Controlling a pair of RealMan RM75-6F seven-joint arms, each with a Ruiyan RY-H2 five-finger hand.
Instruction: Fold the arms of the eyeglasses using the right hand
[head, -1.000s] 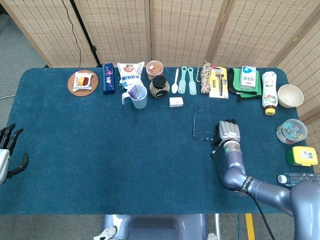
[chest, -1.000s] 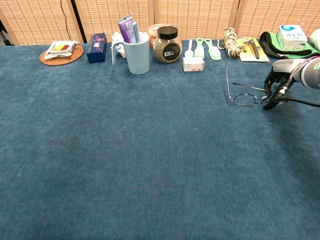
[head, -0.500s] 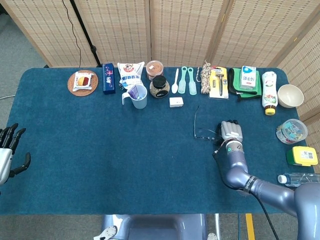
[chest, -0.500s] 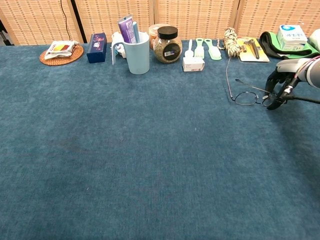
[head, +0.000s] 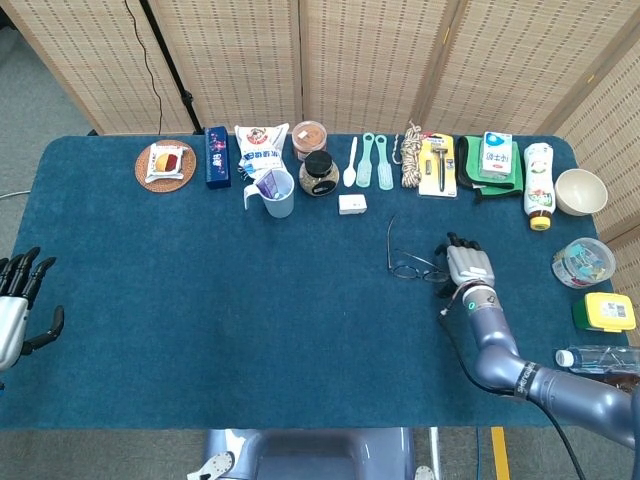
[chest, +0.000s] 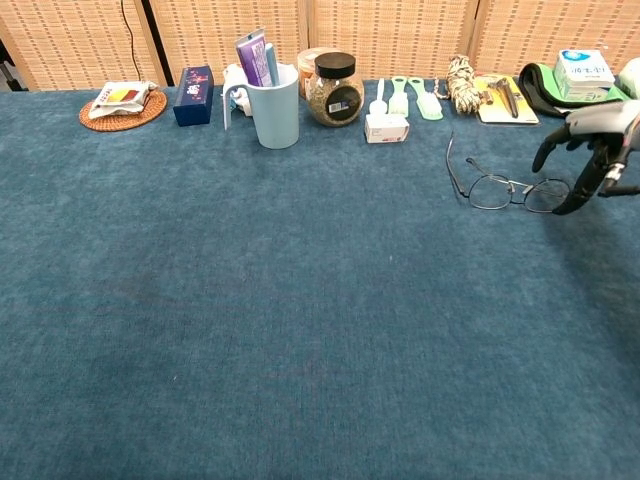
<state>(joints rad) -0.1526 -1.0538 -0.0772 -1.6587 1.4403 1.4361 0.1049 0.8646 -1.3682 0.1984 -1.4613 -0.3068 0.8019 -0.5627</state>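
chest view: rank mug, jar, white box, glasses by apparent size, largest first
1. Mug
2. Glasses: widest, but only a thin wire frame; could swap with the jar
3. Jar, set further back
4. White box

The worktop (chest: 250, 330) wears a matt teal cloth with a short, rough nap. The glasses (chest: 505, 188) are thin dark wire, probably metal, with clear lenses. The right hand (chest: 592, 150) looks like matt grey and black plastic, and its arm (head: 520, 375) is smooth with a soft sheen. At twelve o'clock, a glossy pale-blue plastic cup (chest: 274, 105) stands beside a clear jar (chest: 334, 90) with a black lid. Woven cane screens (head: 330, 60) stand behind.
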